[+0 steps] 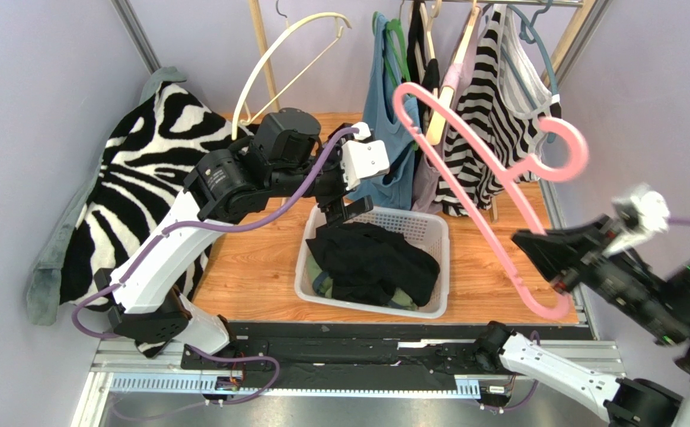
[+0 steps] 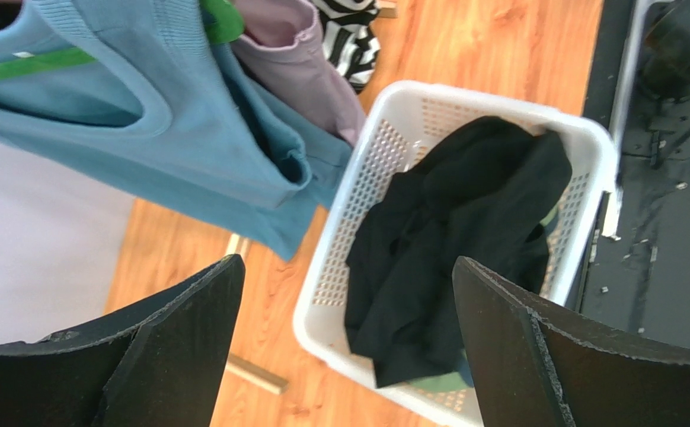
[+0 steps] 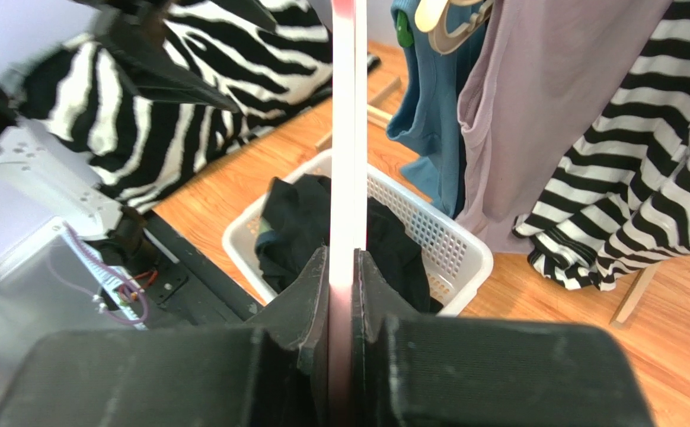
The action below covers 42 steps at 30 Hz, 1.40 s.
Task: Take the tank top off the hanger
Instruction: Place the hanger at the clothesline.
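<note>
The bare pink hanger (image 1: pixel 402 98) is held up at the right, with my right gripper (image 1: pixel 536 245) shut on its lower arm. In the right wrist view the hanger's bar (image 3: pixel 349 133) is pinched between the jaws of the right gripper (image 3: pixel 347 258). The black tank top (image 1: pixel 375 262) lies crumpled in the white basket (image 1: pixel 308 289), apart from the hanger. My left gripper (image 1: pixel 350 212) hovers over the basket's far edge. Its jaws are wide apart and empty in the left wrist view, where the left gripper (image 2: pixel 347 267) looks down on the tank top (image 2: pixel 464 231).
A wooden rack at the back holds a blue top (image 1: pixel 384 107), a lilac garment (image 3: pixel 536 107) and a striped top (image 1: pixel 487 116) on hangers. An empty white hanger (image 1: pixel 277 62) hangs at its left. Zebra-print fabric (image 1: pixel 144 169) covers the table's left side.
</note>
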Tool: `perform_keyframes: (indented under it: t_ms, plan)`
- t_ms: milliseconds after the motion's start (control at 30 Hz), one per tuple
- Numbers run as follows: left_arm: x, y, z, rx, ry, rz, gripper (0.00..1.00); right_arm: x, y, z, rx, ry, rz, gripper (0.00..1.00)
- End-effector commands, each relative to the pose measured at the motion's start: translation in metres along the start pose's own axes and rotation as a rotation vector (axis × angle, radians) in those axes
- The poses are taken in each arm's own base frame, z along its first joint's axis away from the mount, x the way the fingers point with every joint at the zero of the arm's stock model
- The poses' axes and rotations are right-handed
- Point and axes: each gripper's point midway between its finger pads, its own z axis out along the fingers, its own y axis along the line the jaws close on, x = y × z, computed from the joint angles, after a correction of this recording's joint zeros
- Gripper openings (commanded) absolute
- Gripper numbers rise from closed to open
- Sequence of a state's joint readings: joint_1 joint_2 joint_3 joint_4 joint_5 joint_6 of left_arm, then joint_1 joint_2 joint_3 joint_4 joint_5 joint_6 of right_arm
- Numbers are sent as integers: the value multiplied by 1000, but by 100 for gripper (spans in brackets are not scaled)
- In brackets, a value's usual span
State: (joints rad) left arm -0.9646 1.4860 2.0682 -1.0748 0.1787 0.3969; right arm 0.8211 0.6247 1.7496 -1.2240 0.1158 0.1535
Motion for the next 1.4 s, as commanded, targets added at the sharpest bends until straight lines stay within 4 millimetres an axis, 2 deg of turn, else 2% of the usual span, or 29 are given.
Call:
perform_keyframes:
  t_ms: [0,67,100,167,300,333,400,500,533,567,633,667,833,1000,1067,1100,1233,1367]
  plan:
    - [-17,24,-46,-160,-64,81,95,-17,5,43,24,10,7,0]
    - [-17,31,-59,-207,-63,133,96,-20,7,55,22,12,3,0]
    - [-16,34,-70,-240,-66,154,96,-20,7,68,37,32,3,0]
    - [-15,34,-79,-245,-65,211,96,-23,5,82,63,38,13,0]
    - [-14,50,-119,-381,-61,260,96,-24,10,121,89,65,74,0]
    - [-14,53,-126,-403,-62,269,96,-22,3,138,145,82,84,0]
    - [-15,63,-146,-464,-77,261,96,-22,-6,153,220,75,127,0]
    - [-12,73,-165,-541,-64,282,97,-30,-13,179,293,29,192,0]
    - [-10,75,-168,-559,-53,293,97,-34,-15,184,322,11,205,0]
    - [-10,77,-174,-580,-55,292,97,-39,-13,200,339,12,207,0]
    - [-6,77,-176,-587,-42,289,97,-43,-10,217,384,6,195,0]
    - [-2,75,-179,-589,-39,283,97,-47,-5,234,387,1,193,0]
    - [8,61,-181,-538,-42,267,97,-58,21,288,369,-13,167,0]
    - [12,51,-194,-526,-67,266,97,-68,29,337,388,-53,131,0]
    - [14,46,-198,-519,-75,269,97,-74,24,346,404,-73,113,0]
    - [16,45,-200,-518,-78,268,97,-68,22,355,416,-65,104,0]
    - [24,38,-208,-521,-80,265,97,-71,4,359,465,-83,95,0]
    - [31,31,-211,-506,-87,255,97,-81,0,362,463,-123,72,0]
